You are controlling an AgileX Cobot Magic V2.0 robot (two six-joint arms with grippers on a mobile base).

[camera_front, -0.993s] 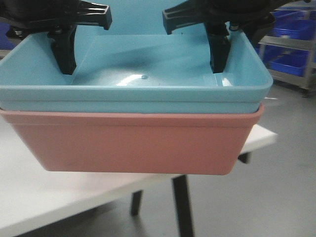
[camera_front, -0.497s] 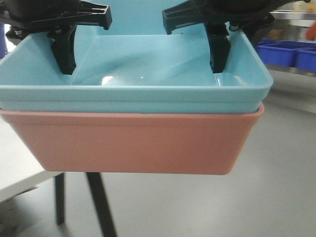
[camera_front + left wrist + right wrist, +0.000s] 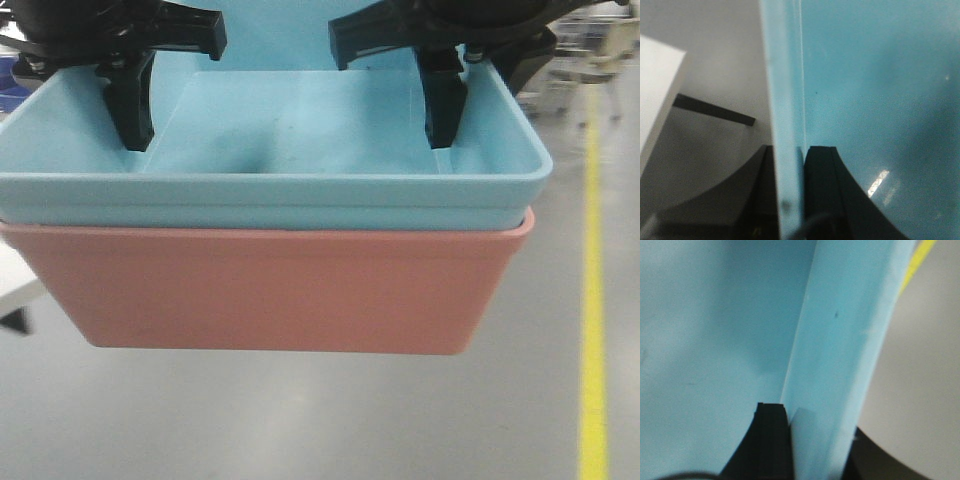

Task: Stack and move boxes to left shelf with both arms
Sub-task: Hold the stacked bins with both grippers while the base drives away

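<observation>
The light blue box sits nested inside the salmon pink box, and the stack hangs in the air above the floor. My left gripper is shut on the blue box's left wall, one black finger inside and one outside. My right gripper is shut on the right wall in the same way. The blue wall fills the gap between the left fingers, and the right wall does so on the other side. The left shelf is out of view.
Grey floor lies below the stack, with a yellow line running down the right side. A white table corner shows at the left edge and also in the left wrist view. Blurred metal carts stand far back right.
The background has swept across: the white table slid off to the left, the blue bins at right are gone, and the yellow floor line has come into view. Both grips on the stack are unchanged.
</observation>
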